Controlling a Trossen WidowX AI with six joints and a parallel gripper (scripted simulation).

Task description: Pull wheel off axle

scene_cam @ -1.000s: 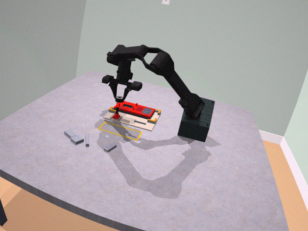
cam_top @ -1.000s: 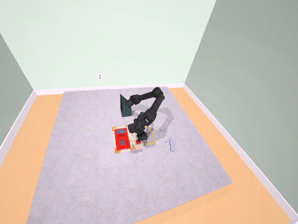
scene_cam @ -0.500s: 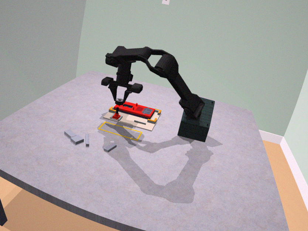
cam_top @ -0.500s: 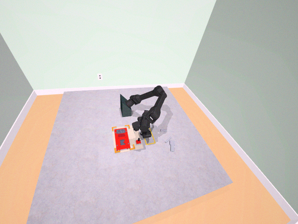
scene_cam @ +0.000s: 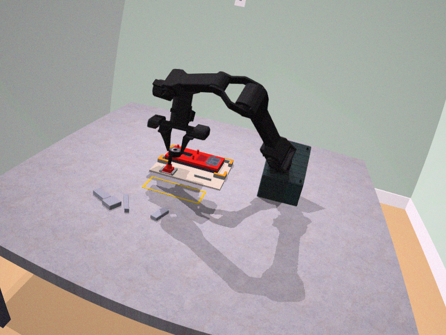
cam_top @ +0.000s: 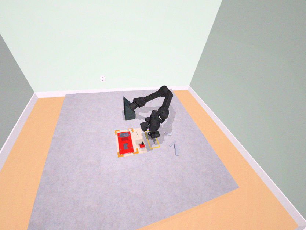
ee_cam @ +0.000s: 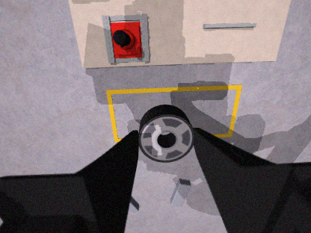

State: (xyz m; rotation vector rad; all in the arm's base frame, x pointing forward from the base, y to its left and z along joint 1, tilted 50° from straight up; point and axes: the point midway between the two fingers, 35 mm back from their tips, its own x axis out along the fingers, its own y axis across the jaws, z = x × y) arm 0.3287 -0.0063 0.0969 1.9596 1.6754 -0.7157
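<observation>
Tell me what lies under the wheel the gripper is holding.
Below the wheel, clamped in the gripper, the wrist view shows grey table and the near edge of the yellow marked area. The wheel and fingers cover the spot directly beneath.
</observation>
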